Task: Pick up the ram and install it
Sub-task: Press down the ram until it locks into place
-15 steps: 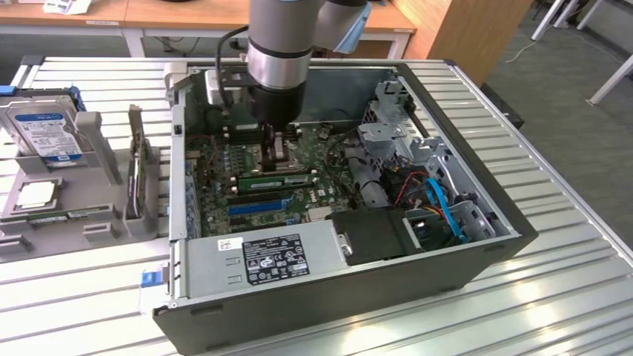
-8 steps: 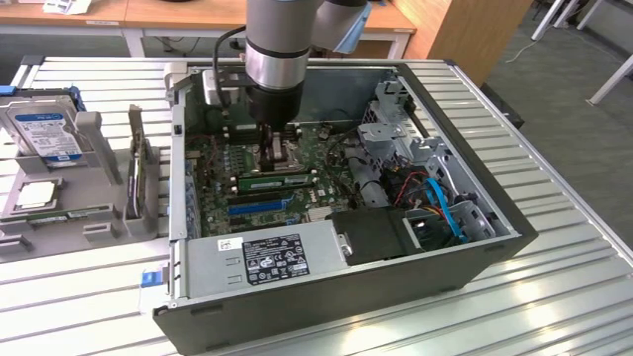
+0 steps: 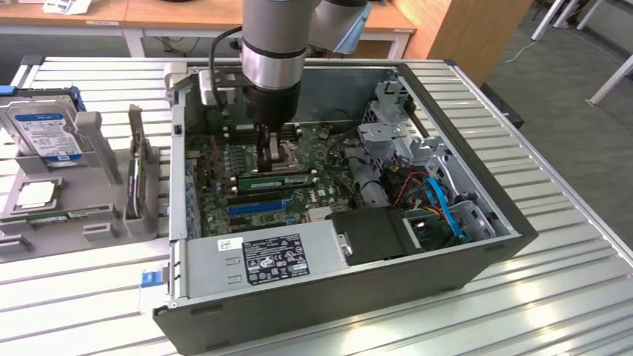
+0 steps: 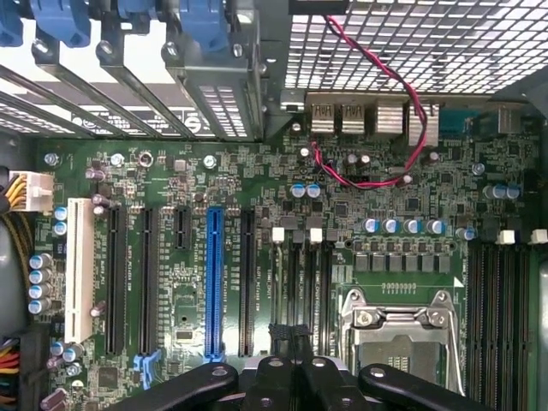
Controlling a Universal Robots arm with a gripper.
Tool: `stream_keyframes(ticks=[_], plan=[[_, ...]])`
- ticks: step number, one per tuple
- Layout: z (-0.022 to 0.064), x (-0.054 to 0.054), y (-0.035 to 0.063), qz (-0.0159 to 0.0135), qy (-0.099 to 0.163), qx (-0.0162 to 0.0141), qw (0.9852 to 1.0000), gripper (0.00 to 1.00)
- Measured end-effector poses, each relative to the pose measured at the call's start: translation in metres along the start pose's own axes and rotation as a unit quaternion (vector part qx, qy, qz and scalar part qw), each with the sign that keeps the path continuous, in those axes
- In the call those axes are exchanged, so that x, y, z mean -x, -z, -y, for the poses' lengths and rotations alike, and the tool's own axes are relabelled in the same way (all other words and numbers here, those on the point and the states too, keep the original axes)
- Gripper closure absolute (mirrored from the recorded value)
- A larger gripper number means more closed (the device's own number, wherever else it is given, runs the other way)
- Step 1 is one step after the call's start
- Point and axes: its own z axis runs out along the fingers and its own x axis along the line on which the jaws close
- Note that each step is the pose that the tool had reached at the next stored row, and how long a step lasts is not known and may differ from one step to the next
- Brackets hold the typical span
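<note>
Ram (image 3: 275, 180) lies along a memory slot on the motherboard (image 3: 222, 159), just nearer than the clenched, empty gripper (image 3: 272, 159). Uneven pressing could leave one end unlatched or stress the board.

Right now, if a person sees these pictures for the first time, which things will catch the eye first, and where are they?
First comes the open computer case on the slatted metal table, with the robot arm reaching down into it over the green motherboard. There the shut gripper stands just above a ram stick lying in the slots. In the wrist view, the blue expansion slot stands out.
</note>
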Motion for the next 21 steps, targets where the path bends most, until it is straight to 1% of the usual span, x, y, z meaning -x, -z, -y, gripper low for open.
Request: stream_keyframes(ticks=[9,21], plan=[[0.0,-0.0009,-0.0009,0.0,0.0,0.0,1.0,0.9],[0.0002,-0.0012,-0.0083,0.0,0.0,-0.0008,1.0,0.9]])
